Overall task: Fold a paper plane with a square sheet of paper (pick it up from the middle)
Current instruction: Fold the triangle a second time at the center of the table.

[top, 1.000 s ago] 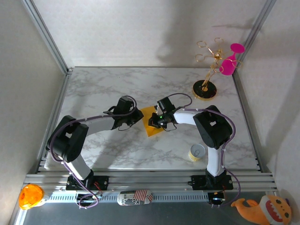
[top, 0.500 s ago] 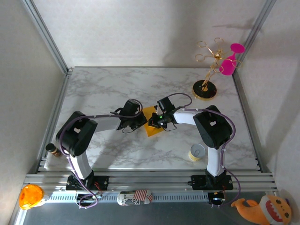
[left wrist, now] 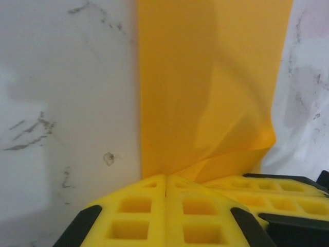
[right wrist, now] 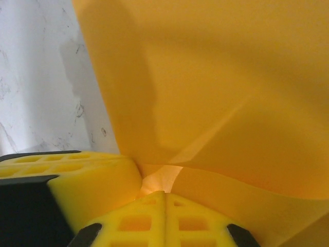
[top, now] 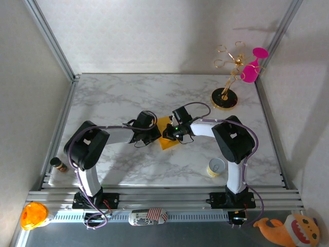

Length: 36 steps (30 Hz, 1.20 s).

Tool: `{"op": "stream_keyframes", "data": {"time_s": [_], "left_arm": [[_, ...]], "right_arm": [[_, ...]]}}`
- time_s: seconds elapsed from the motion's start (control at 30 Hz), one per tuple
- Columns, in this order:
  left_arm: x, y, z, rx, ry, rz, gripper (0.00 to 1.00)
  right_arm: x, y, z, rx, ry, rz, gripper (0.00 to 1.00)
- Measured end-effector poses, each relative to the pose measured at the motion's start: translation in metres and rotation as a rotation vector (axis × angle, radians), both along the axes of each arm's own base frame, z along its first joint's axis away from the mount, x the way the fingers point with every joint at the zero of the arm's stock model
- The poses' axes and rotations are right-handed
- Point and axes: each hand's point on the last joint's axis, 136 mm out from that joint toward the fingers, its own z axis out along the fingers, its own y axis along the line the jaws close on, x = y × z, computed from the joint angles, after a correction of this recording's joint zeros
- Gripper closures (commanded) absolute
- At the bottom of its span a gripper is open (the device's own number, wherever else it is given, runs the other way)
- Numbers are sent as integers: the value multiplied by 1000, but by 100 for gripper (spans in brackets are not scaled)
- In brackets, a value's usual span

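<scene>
Yellow-orange square sheet of paper (left wrist: 205, 77) sits clamped at its near edge in my left end effector (left wrist: 165, 181); my right end effector (right wrist: 164, 194) pinches it too, midway across the desk (top: 113, 98). I'd move both together, gently, keeping the fold straight.

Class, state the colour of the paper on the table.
The paper is plain yellow-orange, best seen in the left wrist view.

top external: high, far, looking down | 2 wrist cams: close-up, both on paper sheet (left wrist: 205, 77)
</scene>
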Motion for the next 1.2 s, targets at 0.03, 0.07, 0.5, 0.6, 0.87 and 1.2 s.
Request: {"op": "stream_keyframes", "data": {"time_s": [0.03, 0.07, 0.5, 0.6, 0.87, 1.2], "left_arm": [[1, 0, 0, 3, -2, 1, 100], [1, 0, 0, 6, -3, -2, 100], [5, -1, 1, 51, -23, -59, 100], [9, -2, 1, 78, -40, -87, 100], [22, -6, 1, 137, -91, -169, 100], [24, -6, 2, 148, -106, -202, 99]], "right_arm": [[0, 0, 1, 2, 0, 1, 99], [-1, 0, 2, 5, 1, 3, 99], [7, -6, 33, 59, -78, -21, 98], [7, -10, 27, 45, -68, -31, 98], [19, -21, 5, 4, -41, -66, 98], [20, -23, -2, 1, -46, -75, 98]]}}
